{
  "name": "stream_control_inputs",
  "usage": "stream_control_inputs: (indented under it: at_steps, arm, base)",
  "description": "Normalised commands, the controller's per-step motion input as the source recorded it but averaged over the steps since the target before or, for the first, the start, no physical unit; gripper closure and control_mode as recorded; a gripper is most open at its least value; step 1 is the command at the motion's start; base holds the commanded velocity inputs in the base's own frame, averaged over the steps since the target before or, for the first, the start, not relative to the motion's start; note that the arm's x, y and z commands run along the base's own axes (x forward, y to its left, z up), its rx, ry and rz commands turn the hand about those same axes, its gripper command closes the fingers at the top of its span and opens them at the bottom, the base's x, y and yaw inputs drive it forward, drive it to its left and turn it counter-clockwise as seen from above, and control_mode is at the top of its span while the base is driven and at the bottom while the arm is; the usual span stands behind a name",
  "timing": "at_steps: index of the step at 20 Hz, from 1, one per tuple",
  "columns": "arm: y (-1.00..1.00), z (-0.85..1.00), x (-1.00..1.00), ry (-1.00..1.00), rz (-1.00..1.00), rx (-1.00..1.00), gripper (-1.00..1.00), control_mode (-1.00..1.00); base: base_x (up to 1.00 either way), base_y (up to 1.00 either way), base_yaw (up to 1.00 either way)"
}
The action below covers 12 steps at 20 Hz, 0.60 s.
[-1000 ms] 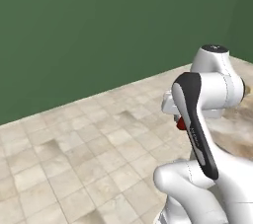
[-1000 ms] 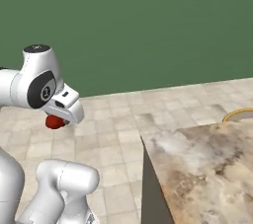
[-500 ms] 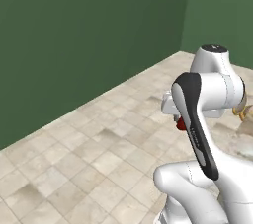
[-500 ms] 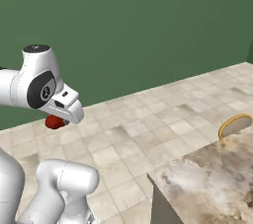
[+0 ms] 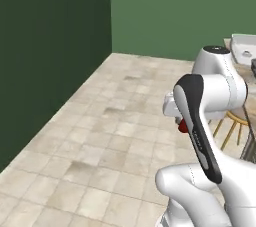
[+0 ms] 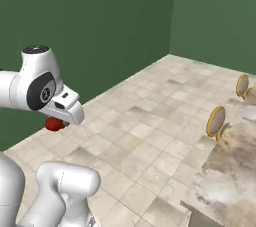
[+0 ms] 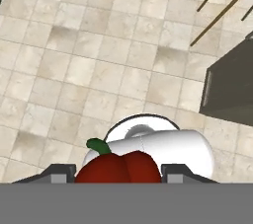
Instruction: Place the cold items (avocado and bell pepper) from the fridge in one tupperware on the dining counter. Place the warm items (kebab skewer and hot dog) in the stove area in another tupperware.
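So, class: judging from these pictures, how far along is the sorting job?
Done: the bell pepper is out of the fridge. In hand: the tool grips it above the floor tiles, near the dining counter. Left: dropping it in a tupperware; other items' status can't be told.

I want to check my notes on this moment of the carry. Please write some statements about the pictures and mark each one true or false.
1. The gripper holds the small red bell pepper with a green stem between its jaws. True.
2. The floor is dark wood planks. False: it is beige stone tiles.
3. The walls are dark green. True.
4. The pepper lies in a white tub. False: it is held above the floor.
5. Round stools with wooden rims stand beside the marbled stone counter. True.
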Motion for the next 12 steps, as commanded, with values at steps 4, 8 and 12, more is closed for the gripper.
stream_control_inputs:
  at_steps: [4, 8, 12]
  arm:
    - [0.00, 0.00, 0.00, 0.00, 0.00, 0.00, 1.00, 1.00]
    - [0.00, 0.00, 0.00, 0.00, 0.00, 0.00, 1.00, 1.00]
    - [0.00, 0.00, 0.00, 0.00, 0.00, 0.00, 1.00, 1.00]
  base:
    - [0.96, 0.68, -0.67]
    - [1.00, 0.45, -0.57]
    - [1.00, 0.23, -0.47]
